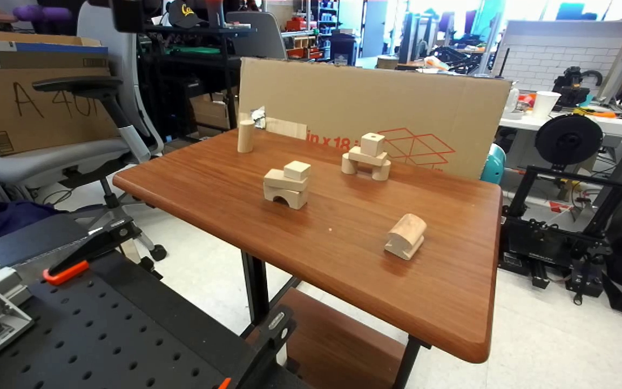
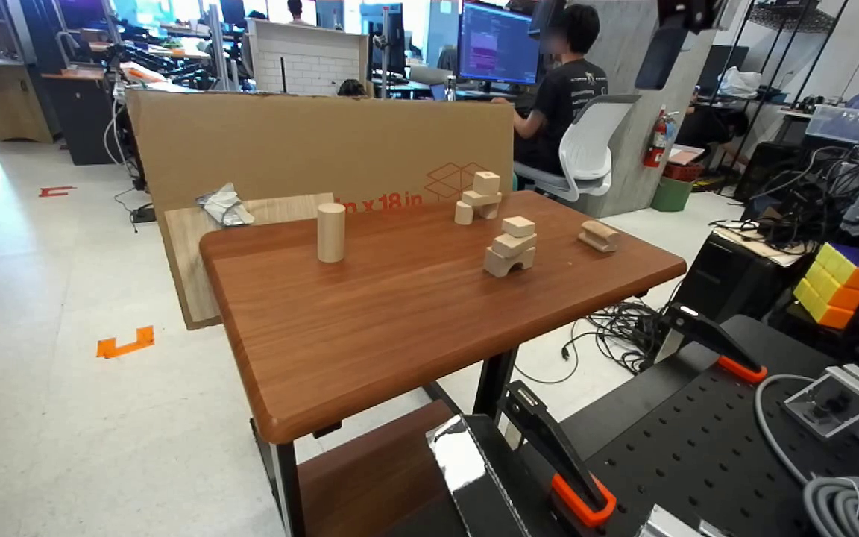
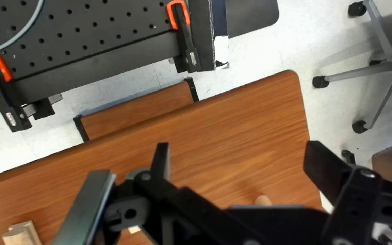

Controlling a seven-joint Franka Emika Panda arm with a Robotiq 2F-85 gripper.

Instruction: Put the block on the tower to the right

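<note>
Pale-wood block [image 1: 407, 236], rounded: desk [image 1: 208, 183] end opposite upright cylinder [image 1: 245, 136]. Jaws: spread, empty; block outside their span in wrist view.

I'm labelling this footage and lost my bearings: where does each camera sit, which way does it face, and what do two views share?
Exterior view: near the perforated board, nearest the round-topped block, facing the cardboard; a dark part at top is possibly the robot's.
Exterior view: same side, nearest the upright cylinder, also facing the cardboard; dark fingers at top.
Wrist view: on the wrist above the table, facing down; the open gripper shows along the bottom.
Both exterior views share the round-topped block, upright cylinder, cardboard, table and perforated board.
</note>
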